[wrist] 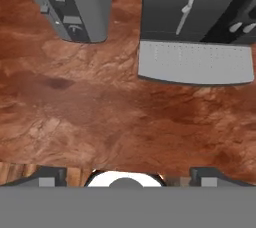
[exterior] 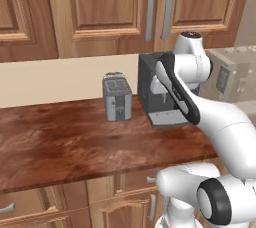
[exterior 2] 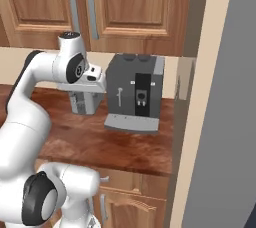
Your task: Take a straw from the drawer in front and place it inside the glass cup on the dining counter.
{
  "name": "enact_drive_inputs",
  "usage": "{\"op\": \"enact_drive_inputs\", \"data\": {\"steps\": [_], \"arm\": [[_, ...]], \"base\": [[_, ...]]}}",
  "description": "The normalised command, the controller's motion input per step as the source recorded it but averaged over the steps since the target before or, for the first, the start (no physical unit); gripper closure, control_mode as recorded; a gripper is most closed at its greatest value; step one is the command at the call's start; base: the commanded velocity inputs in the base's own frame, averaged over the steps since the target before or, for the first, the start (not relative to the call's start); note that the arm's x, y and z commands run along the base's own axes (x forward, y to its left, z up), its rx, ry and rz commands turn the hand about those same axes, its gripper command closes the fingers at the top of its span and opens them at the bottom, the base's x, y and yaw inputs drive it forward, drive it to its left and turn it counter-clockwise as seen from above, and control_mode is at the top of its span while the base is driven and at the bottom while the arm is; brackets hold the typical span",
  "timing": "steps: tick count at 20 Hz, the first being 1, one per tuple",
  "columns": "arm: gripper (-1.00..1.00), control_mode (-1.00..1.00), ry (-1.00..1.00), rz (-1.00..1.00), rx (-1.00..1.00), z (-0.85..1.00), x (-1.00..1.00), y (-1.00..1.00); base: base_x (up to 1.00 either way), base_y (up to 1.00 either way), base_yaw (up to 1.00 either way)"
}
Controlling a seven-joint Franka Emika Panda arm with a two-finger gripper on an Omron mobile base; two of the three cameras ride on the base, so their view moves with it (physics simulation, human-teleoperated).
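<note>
My gripper hangs open above the wood counter, its two dark fingertips set wide apart with nothing between them. It points down at the counter's front edge, in front of the toaster and the coffee machine. The hand sits out in front of the coffee machine. Below the counter edge the drawer is shut, its small metal handle facing out. The straw, the glass cup and the dining counter are out of view.
A grey toaster and a dark coffee machine with a grey drip tray stand at the back of the counter. Wooden wall cabinets hang above. A tall grey panel closes the right side.
</note>
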Motion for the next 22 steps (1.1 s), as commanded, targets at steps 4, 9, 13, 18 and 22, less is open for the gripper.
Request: {"op": "enact_drive_inputs", "data": {"steps": [4, 9, 13, 18, 22], "arm": [[-1.00, 1.00, 0.00, 0.00, 0.00, 0.00, 0.00, 0.00], [-1.00, 1.00, 0.00, 0.00, 0.00, 0.00, 0.00, 0.00], [-1.00, 1.00, 0.00, 0.00, 0.00, 0.00, 0.00, 0.00], [-1.00, 1.00, 0.00, 0.00, 0.00, 0.00, 0.00, 0.00], [-1.00, 1.00, 0.00, 0.00, 0.00, 0.00, 0.00, 0.00]], "base": [[-0.76, 0.00, -0.28], [-0.76, 0.37, -0.40], [-0.60, 0.79, -0.45], [-0.57, 0.84, -0.47], [-0.31, 0.77, -0.44]]}}
